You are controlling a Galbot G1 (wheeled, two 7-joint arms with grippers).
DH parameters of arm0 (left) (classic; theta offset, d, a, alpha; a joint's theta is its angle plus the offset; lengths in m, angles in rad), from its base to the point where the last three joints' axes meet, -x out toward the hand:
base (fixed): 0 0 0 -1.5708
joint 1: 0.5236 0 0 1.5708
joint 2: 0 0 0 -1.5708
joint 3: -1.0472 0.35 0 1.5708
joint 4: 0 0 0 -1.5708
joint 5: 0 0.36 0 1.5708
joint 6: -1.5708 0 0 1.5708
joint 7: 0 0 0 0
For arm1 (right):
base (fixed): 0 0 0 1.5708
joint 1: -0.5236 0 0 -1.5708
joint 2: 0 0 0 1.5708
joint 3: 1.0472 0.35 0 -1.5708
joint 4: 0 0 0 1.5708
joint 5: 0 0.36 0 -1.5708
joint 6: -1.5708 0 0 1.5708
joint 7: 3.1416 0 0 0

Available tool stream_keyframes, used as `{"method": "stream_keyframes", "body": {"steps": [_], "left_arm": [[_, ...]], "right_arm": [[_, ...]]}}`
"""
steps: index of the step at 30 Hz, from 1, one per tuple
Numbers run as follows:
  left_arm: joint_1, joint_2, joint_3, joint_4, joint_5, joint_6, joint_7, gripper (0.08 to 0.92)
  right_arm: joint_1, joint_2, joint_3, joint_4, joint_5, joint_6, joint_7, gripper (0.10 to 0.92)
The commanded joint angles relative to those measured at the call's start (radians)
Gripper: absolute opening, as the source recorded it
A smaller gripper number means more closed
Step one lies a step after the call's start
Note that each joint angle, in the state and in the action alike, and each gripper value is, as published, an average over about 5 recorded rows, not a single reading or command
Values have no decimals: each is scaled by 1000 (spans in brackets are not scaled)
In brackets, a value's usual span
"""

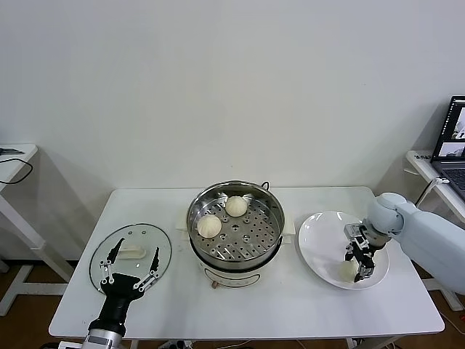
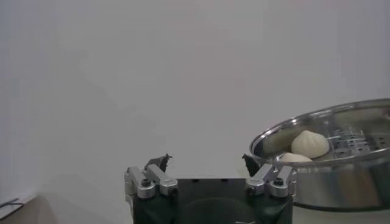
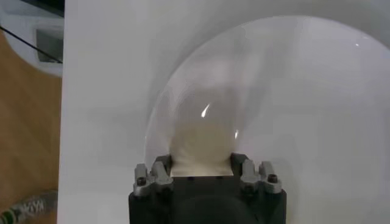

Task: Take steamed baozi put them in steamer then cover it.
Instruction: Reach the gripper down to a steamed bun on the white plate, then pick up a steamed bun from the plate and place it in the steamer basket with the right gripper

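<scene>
The steamer (image 1: 196, 218) stands mid-table with two steamed baozi (image 1: 209, 225) (image 1: 235, 206) on its perforated tray. On the white plate (image 1: 320, 233) at the right, my right gripper (image 1: 360, 270) is closing on a third baozi (image 1: 346, 269). In the right wrist view that bun (image 3: 201, 143) fills the gap between the jaws of the right gripper (image 3: 201, 164). The cover (image 1: 142, 236) lies flat on the table's left. Well above the table my left gripper (image 1: 135, 249) stands open and holds nothing. In the left wrist view the left gripper (image 2: 206, 161) has the steamer (image 2: 341, 176) and its buns (image 2: 309, 143) off to one side.
A laptop (image 1: 454, 138) sits on a side table at the far right. Another small table (image 1: 14, 156) with a cable stands at the far left. The white plate (image 3: 304, 91) lies close to the table's right edge.
</scene>
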Motion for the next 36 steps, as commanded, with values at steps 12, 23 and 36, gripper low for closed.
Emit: {"method": "stream_keyframes", "body": {"steps": [12,23,36], "left_arm": [[10,5,0,-20,0,7,0,823],[11,5,4,-28,5,12,-2,823],[25,3,-4,-47,9,10,-4,823]], "right_arm": [[372,-104,-193,114,173,10,-50,628],[824,-25,-417,219,236,149,-83,628],[954,240,-536,305,224,449,-14,628]]}}
